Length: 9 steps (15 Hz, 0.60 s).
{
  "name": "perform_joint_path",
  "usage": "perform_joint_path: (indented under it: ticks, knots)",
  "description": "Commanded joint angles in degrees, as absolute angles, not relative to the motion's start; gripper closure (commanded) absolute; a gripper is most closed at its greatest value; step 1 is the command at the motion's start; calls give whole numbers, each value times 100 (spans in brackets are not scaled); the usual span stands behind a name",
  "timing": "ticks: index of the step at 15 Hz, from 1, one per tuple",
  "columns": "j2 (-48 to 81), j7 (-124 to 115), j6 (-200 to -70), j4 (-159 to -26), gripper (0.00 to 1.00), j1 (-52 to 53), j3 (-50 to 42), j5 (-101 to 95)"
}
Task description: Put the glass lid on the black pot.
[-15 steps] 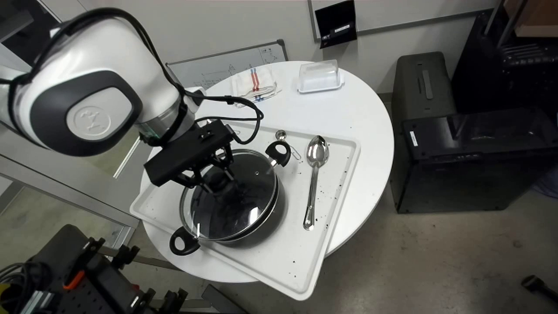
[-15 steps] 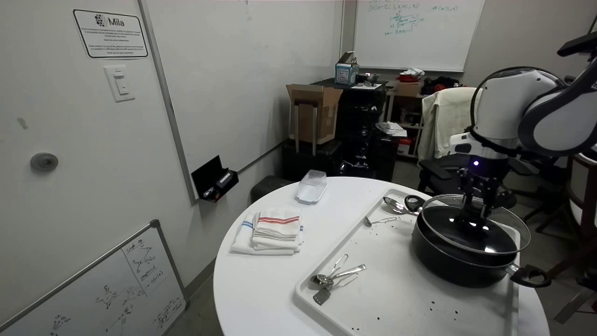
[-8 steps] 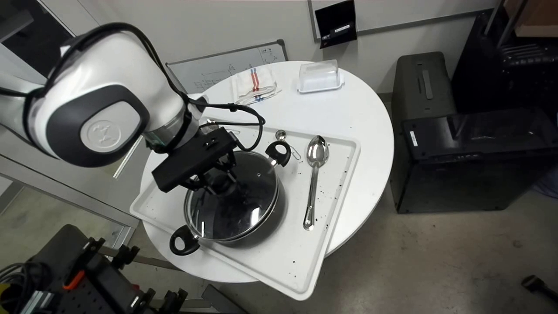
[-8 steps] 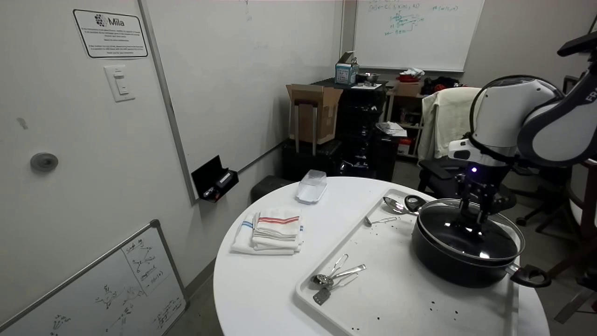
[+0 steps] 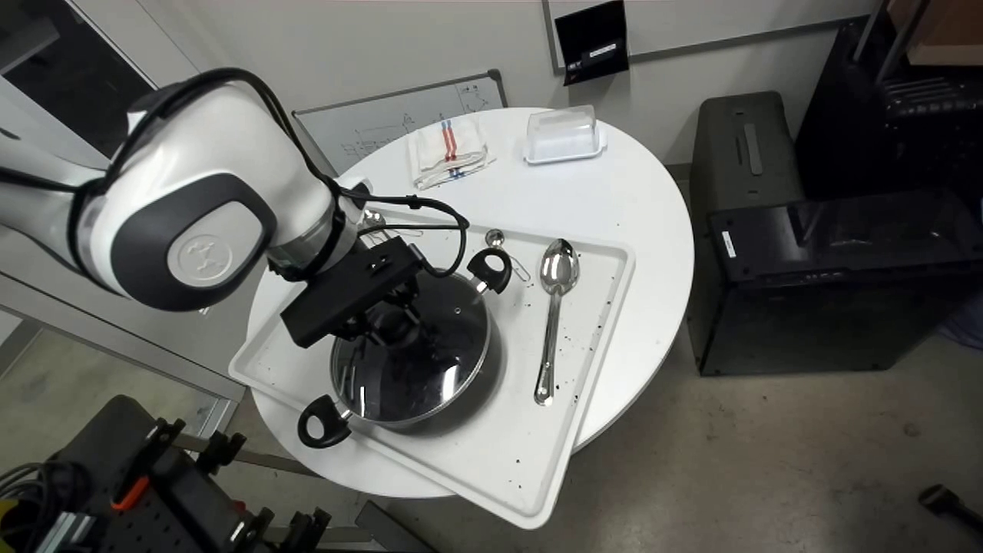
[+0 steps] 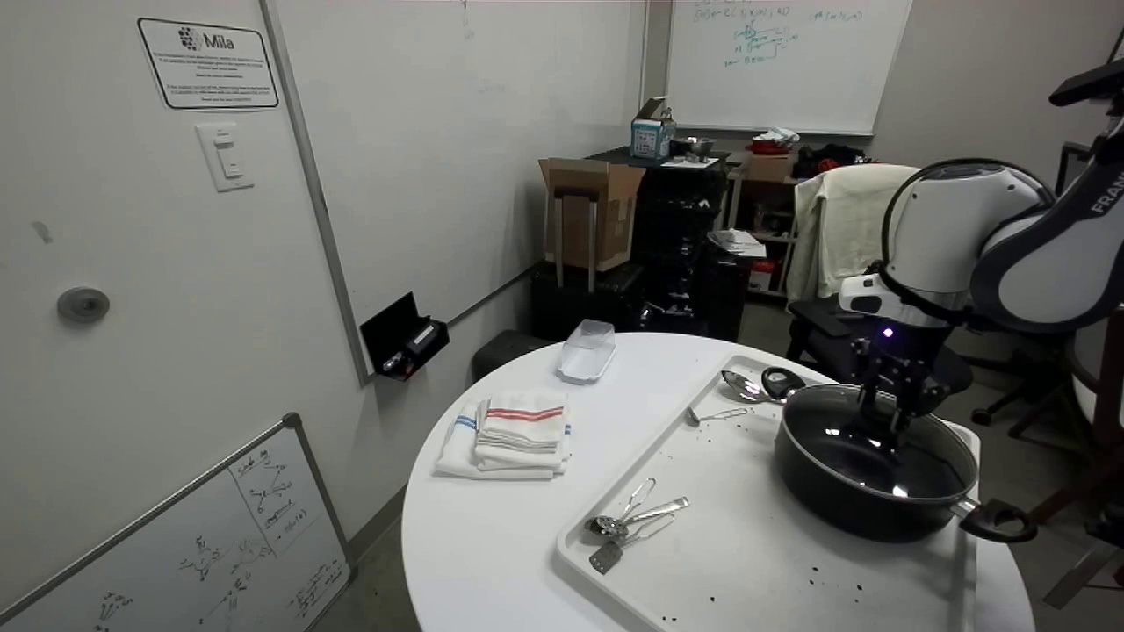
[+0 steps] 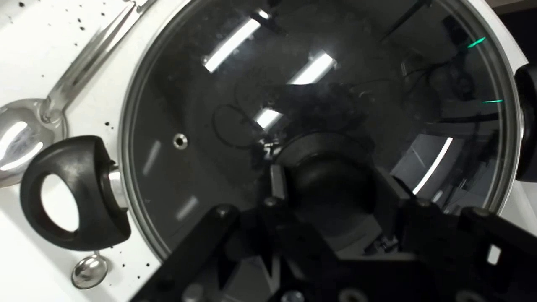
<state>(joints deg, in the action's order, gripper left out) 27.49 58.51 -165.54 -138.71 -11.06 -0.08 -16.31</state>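
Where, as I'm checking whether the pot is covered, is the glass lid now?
In an exterior view, the glass lid is at the right, resting on the black pot; in the wrist view, the gripper is around its knob.

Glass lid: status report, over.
Gripper closed on the knob. Glass lid looks seated on black pot. Nothing seen blocking; large spoon lies apart, to one side.
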Motion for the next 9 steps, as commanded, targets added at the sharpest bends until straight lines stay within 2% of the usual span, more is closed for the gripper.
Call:
perform_joint_path:
  ticks: [1,5,6,7,9]
  knots:
    - [2753,5854,-16712,-13837,75,-1118,22,-1701]
    - [2766,5859,-16749,-13849,75,-1126,17,-1710]
    - [2766,5852,-16745,-13850,42,-1131,23,-1698]
    - [2761,5864,-16752,-13854,23,-1147,40,-1687]
    - [2742,5876,-16770,-13848,9,-1166,74,-1671]
